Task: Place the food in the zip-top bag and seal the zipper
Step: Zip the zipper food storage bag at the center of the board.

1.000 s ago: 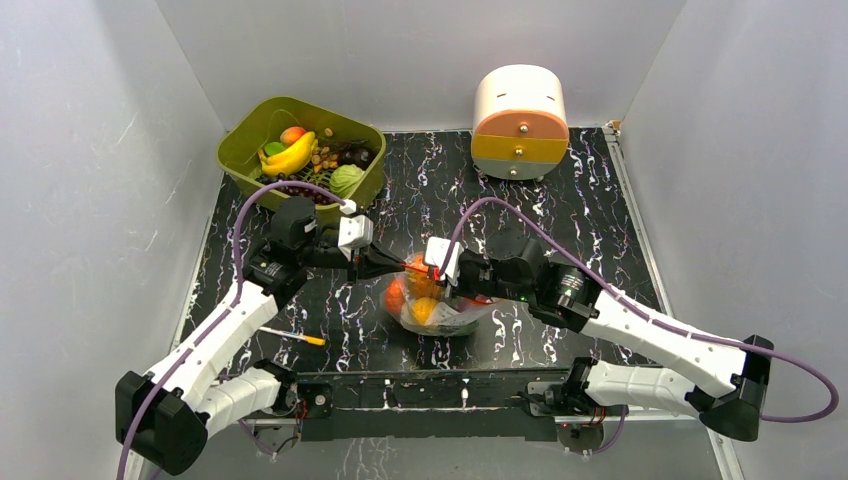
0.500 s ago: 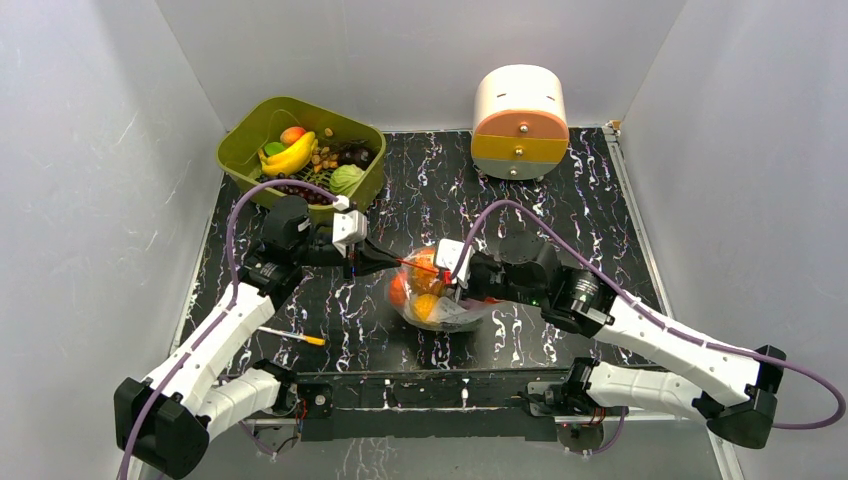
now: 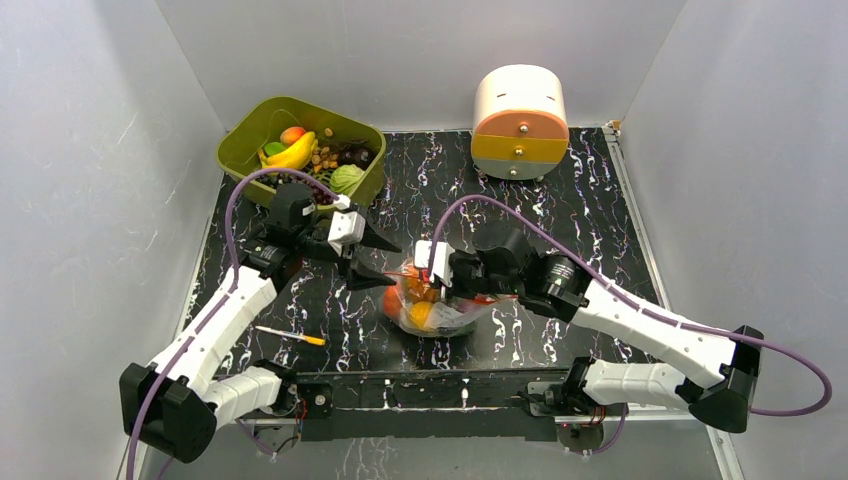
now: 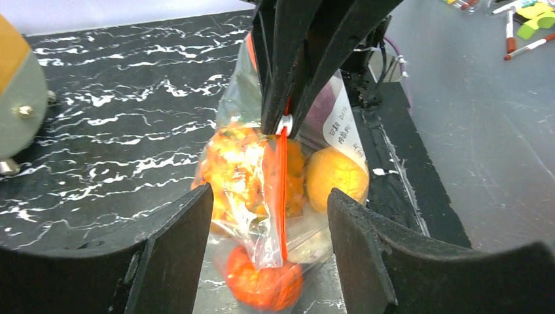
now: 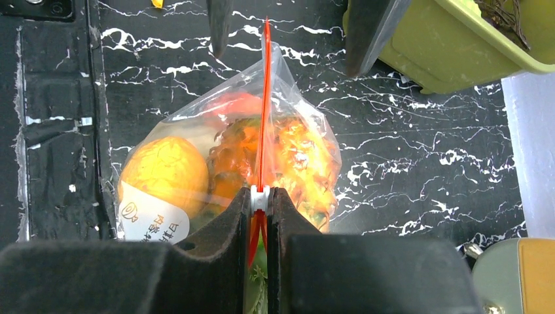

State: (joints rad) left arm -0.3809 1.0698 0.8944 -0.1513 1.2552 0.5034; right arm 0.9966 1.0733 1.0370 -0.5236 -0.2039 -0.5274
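Just let go on the left: left hand (image 3: 390,265) open and drawn back, clear of the zipper (image 5: 264,98) end pinched half a second ago. Middle of counter (image 3: 560,200), near side: zip-top bag (image 3: 440,315), food (image 5: 163,173) inside. Right of that, right hand (image 5: 260,196) clamped on the white slider (image 5: 260,190). Still open beyond the slider, left anchor still needed.

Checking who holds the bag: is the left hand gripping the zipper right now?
No: in the left wrist view the left hand is wide open, fingers clear of the zipper, which the right hand pinches.
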